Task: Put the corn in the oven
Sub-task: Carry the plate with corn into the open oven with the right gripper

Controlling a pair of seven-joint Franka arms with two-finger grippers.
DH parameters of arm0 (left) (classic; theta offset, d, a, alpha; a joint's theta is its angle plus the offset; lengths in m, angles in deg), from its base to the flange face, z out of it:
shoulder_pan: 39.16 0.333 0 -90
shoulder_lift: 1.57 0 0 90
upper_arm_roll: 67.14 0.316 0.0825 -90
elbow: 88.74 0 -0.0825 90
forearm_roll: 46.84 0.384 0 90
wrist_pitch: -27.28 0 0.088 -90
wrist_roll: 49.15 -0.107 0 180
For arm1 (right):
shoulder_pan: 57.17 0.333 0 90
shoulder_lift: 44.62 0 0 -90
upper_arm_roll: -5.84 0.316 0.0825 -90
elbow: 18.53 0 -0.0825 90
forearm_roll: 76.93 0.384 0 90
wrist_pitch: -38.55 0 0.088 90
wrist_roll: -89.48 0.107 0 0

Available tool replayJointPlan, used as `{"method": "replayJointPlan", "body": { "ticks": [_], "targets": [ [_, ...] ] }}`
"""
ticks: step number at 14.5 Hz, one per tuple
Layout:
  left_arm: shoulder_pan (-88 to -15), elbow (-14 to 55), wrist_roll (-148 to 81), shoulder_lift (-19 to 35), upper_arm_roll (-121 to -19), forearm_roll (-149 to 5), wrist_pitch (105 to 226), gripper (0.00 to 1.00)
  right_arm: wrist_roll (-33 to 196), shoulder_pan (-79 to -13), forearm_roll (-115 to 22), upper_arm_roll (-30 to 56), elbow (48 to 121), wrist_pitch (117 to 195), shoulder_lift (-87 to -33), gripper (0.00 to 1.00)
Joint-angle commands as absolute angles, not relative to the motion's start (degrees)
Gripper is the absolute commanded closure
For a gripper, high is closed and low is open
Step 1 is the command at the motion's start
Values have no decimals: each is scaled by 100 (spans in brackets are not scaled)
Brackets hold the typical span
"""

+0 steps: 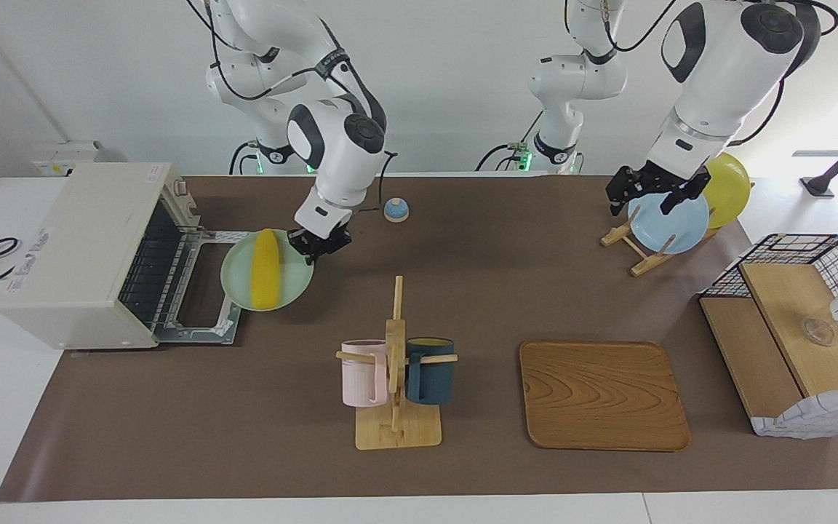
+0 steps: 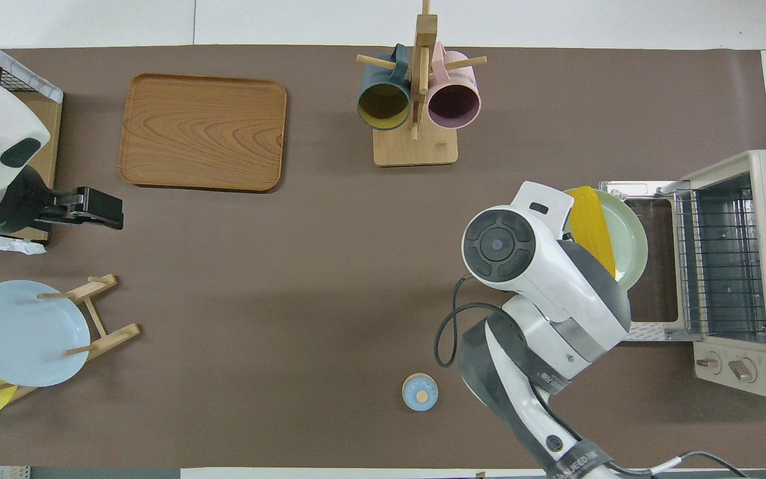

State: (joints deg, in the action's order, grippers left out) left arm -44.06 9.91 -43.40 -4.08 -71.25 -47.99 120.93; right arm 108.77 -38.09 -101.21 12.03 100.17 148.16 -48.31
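Observation:
The yellow corn [image 1: 265, 268] [image 2: 592, 225] lies on a pale green plate [image 1: 295, 287] [image 2: 629, 233]. My right gripper [image 1: 319, 244] is shut on that plate's rim and holds it in the air, partly over the lowered door [image 1: 209, 291] [image 2: 645, 303] of the off-white oven [image 1: 88, 251] [image 2: 749, 266]. The oven stands open at the right arm's end of the table, its wire rack [image 2: 715, 259] showing. In the overhead view my right arm hides the gripper and part of the corn. My left gripper [image 1: 648, 193] [image 2: 100, 207] hangs open over the table near the blue plate [image 1: 670, 222], waiting.
A wooden mug stand [image 1: 396, 378] with a pink and a dark blue mug, and a wooden tray [image 1: 602, 394], lie farther from the robots. A small blue bell [image 1: 396, 209] sits near the robots. A plate rack [image 2: 100, 313] and a wire-and-wood box [image 1: 797, 342] are at the left arm's end.

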Motion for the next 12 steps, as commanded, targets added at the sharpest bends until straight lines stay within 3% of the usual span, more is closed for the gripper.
{"method": "replayJointPlan", "body": {
  "ticks": [1, 12],
  "targets": [
    [-4364, 1040, -4361, -518, -7092, -4701, 12001, 0, 10636, -4283, -10198, 1270, 10276, 14430, -4471, 100],
    [-4364, 1040, -4352, -526, -7065, -4701, 12001, 0, 9829, -5672, -9987, 1270, 10486, 14700, -4427, 100]
  ]
}}
